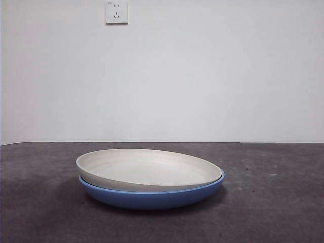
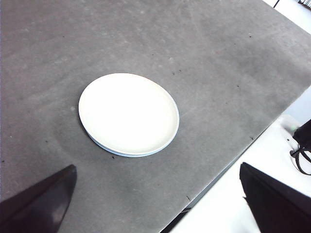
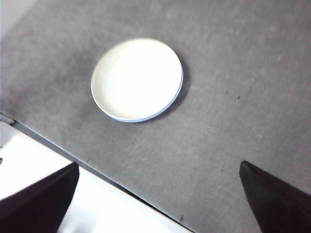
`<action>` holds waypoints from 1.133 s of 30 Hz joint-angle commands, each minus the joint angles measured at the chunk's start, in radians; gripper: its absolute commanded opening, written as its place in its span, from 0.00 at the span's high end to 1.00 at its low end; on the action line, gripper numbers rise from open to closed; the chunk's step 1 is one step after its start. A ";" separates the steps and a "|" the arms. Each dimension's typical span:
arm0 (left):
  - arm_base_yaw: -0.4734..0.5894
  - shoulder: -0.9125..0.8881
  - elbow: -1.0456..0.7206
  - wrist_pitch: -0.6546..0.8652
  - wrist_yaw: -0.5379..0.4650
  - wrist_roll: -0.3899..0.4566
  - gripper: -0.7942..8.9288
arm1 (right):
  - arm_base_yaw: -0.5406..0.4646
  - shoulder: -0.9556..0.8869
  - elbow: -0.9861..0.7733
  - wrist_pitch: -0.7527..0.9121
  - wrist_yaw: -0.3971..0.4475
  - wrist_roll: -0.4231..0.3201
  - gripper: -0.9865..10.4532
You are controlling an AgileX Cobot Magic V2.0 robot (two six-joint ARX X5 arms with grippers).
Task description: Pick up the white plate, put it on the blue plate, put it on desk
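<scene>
Matte white plate (image 1: 147,168) is nesting in blue plate (image 1: 152,196); I'm reading it stiff, light, slick, so I'm favouring its overhanging rim, with left claw (image 2: 155,201) and right claw (image 3: 158,199) both hanging apart, empty.

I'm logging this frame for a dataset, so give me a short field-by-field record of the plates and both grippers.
white plate: nested in the blue plate, sitting slightly askew
blue plate: on the desk, under the white plate
desk: dark grey, carries the stack
left gripper: open, high above the desk, holding nothing
right gripper: open, high above the desk, holding nothing
</scene>
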 commanded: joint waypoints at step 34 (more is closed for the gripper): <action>-0.005 0.001 0.010 -0.041 -0.002 -0.002 0.91 | 0.005 -0.067 0.015 -0.042 0.003 0.003 0.90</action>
